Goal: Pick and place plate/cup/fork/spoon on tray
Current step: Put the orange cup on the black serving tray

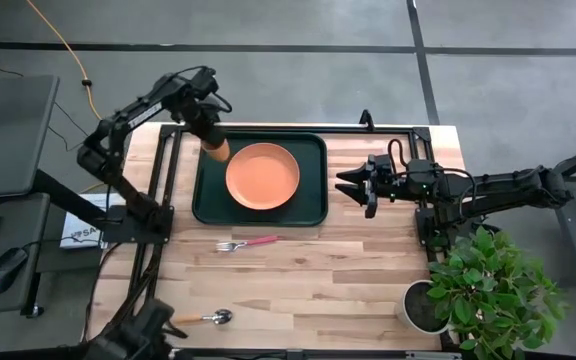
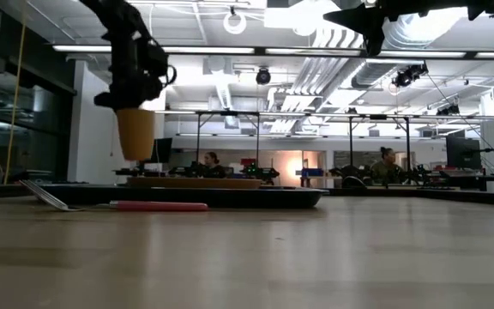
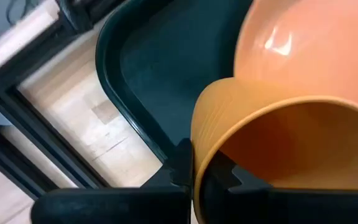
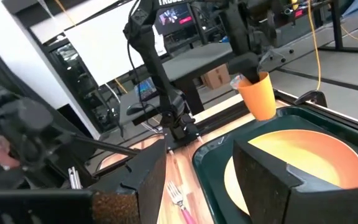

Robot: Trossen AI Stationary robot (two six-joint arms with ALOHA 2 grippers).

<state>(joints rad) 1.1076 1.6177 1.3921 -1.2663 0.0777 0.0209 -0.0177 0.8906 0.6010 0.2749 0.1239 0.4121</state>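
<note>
Over the far left corner of the tray (image 1: 311,205), the cup (image 1: 216,150) is held upright in the air by the left gripper (image 1: 208,131), whose fingers are clamped on its rim; in the low view the cup (image 2: 135,134) is seen hanging clear above the tray (image 2: 230,196), not touching it. From the left wrist camera the cup (image 3: 272,149) is viewed close up, with a dark finger (image 3: 182,165) pressed against its outer wall and the tray's rounded rim (image 3: 114,81) beneath. The plate (image 1: 262,176) is seated flat inside the tray, just beside the cup's position (its raised rim (image 4: 303,158) is also visible past the right arm's own fingers). The right gripper (image 1: 353,185) is held off the tray's right edge, above the bare wood of the table (image 1: 368,270), its fingers spread apart and holding nothing. The fork (image 1: 246,243) is lying on the table just in front of the tray, pink handle pointing right. The spoon (image 1: 208,318) is found well apart from the others, near the table's front edge. A potted plant (image 1: 483,285) is standing at the front right corner.
</note>
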